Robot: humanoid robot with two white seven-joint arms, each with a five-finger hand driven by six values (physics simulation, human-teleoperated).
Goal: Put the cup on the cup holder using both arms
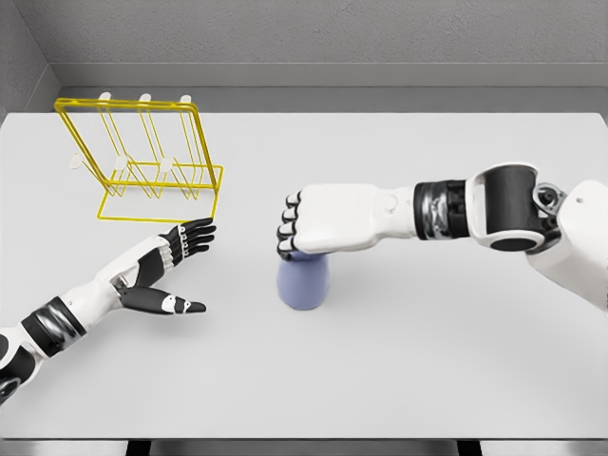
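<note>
While the right hand sits on top of the blue cup near the middle of the frame, its fingers curl down over the cup's upper part and hold it. At the lower left, the left hand is spread wide, holding nothing. At the upper left, the yellow wire cup holder stands on the white table, well apart from the cup.

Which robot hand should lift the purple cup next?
The right hand. It sits directly over the cup, fingers curled at its top. The left hand lies open on the table, apart from the cup, nearer the yellow cup holder.
</note>
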